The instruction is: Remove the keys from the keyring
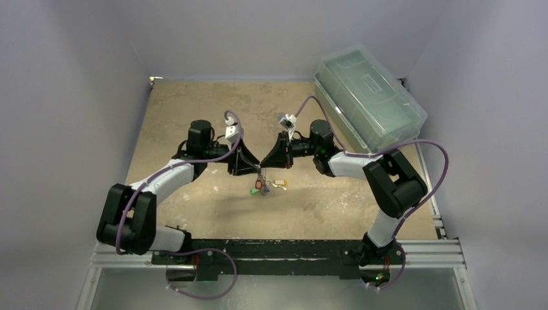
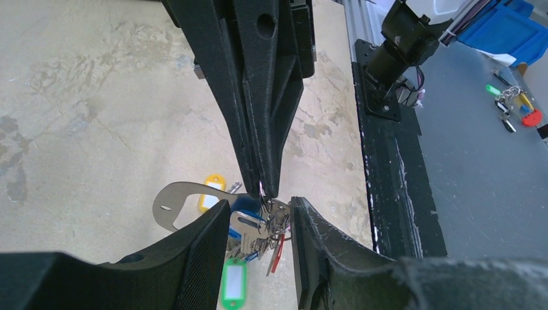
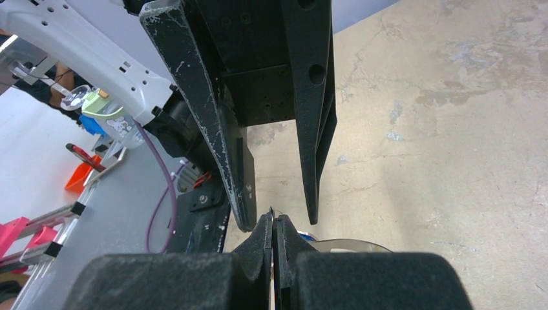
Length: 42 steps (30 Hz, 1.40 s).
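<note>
The keys [image 2: 255,232] hang as a silvery bunch with green [image 2: 234,281], red [image 2: 278,255], blue and yellow [image 2: 212,190] tags. The keyring [image 2: 171,203], a pale silver arched loop, sticks out to the bunch's left. In the top view the bunch [image 1: 262,186] hangs under the two meeting grippers. My right gripper [image 3: 273,219] is shut on a thin wire ring at the top of the bunch, and it also shows in the left wrist view [image 2: 262,187]. My left gripper [image 2: 258,205] is open, with one finger on each side of the bunch.
A clear lidded plastic box [image 1: 369,97] stands at the back right. A black rail [image 1: 291,248] runs along the table's near edge. Off the table, another key bunch [image 2: 514,106] lies on a grey surface near a blue bin [image 2: 510,29].
</note>
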### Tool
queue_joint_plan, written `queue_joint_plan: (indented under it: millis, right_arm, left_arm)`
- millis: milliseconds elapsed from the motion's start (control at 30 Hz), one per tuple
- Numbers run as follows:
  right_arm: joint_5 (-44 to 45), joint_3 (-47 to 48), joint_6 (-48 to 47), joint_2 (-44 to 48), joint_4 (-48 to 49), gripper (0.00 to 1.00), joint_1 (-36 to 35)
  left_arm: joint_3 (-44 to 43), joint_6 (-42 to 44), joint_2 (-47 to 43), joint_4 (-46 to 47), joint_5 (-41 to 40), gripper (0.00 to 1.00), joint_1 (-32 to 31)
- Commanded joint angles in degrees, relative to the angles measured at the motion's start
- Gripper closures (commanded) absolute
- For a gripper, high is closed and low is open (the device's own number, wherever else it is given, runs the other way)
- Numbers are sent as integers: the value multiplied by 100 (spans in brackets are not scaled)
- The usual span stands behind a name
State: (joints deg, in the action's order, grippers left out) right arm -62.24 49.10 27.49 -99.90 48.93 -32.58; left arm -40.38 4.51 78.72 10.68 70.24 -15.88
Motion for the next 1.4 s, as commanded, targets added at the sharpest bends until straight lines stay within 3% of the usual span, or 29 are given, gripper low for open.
queue_joint_plan:
  millis: [0,100,200,300,367,500,867,1033,1200,1367]
  right_arm:
    - [39,-76,106,58,461,100,-3]
    - [20,-85,144,49,498,100,-9]
    - [-45,-82,178,56,559,100,-6]
    - [-69,-75,163,67,549,100,-3]
    - [-76,-61,144,74,505,100,-3]
    - [-21,-59,154,84,505,100,-2]
    - [-7,-84,233,49,568,100,3]
    - [-62,-55,160,62,454,100,-1]
    - [-250,201,-601,191,-664,79,-2]
    - [-248,1023,-2412,352,-3322,73,-2]
  left_arm:
    - [4,-119,86,437,-9,63,-59]
    - [25,-157,147,471,7,69,-106]
    - [19,-126,144,418,33,89,-117]
    - [-20,-13,152,249,70,100,-117]
    - [-94,175,168,-31,94,100,-117]
    - [-142,401,188,-295,98,86,-117]
    - [-68,-65,171,284,87,92,-117]
    - [-40,-169,153,422,82,100,-117]
    - [-122,213,136,13,-6,100,-117]
    - [-494,1272,253,-1411,-58,100,-155]
